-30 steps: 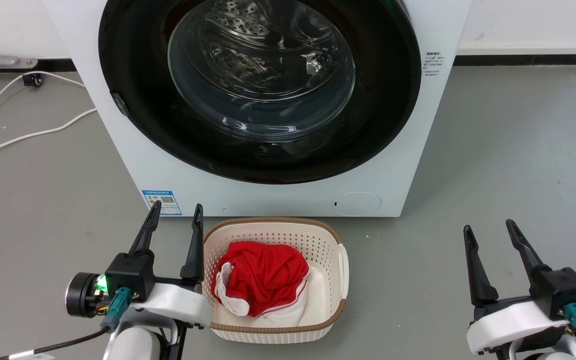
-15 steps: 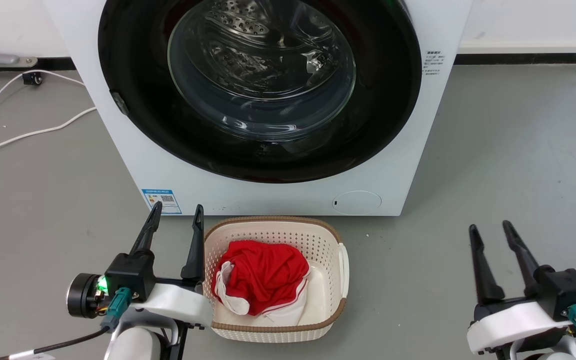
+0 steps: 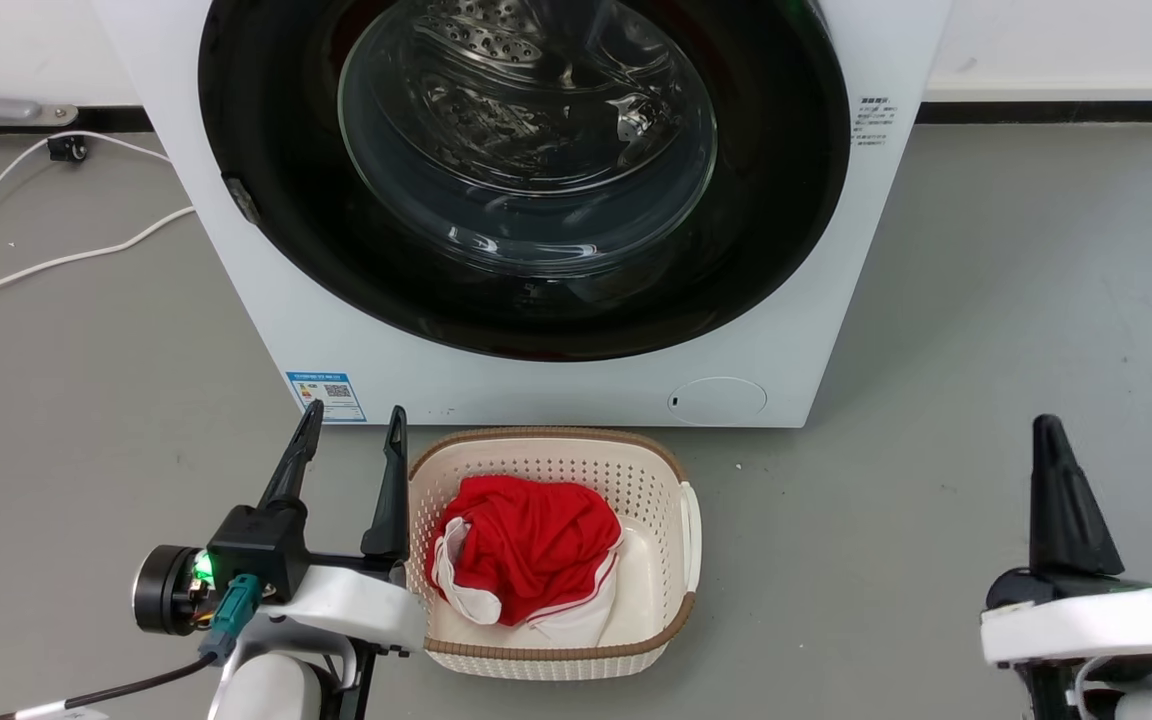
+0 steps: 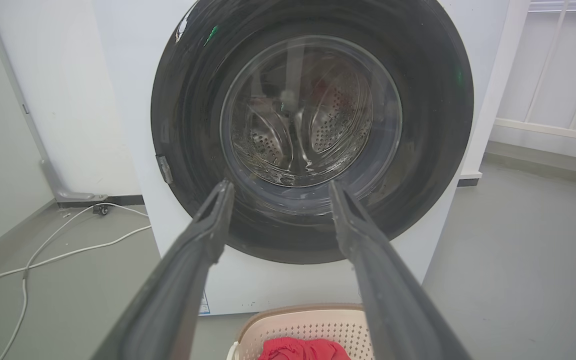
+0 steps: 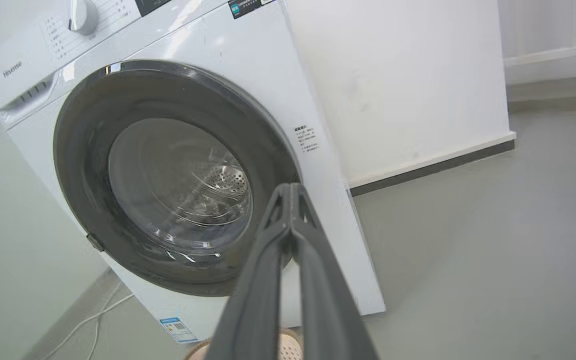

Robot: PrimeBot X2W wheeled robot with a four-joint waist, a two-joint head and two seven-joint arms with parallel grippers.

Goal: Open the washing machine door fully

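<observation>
Room: we record a smooth grey floor (image 3: 986, 300) running back to a white wall (image 5: 398, 75) with a dark skirting strip (image 5: 433, 167); a white cable (image 3: 56, 265) lies looped on the floor to the machine's left.

Washing machine (image 3: 356, 340): white front-loader standing on the floor; blue sticker (image 3: 327, 396) and round cap (image 3: 717, 400) low on its front; control dial (image 5: 82, 15) at the top.

Washing machine door (image 3: 766, 200): glossy black disc, lying closed flat against the machine's front; clear glass bowl (image 3: 526, 140) at its centre, perforated drum visible through it.

In the way: we note a cream plastic basket (image 3: 546, 445) on the floor just before the machine, below the door, holding a red-and-white garment (image 3: 526, 545).

Left gripper (image 3: 355, 408): just beside the basket's left rim; fingers spread wide, holding nothing.

Right gripper (image 5: 290, 187): low at the right, well apart from the basket; fingers pressed together at the tips, holding nothing.
</observation>
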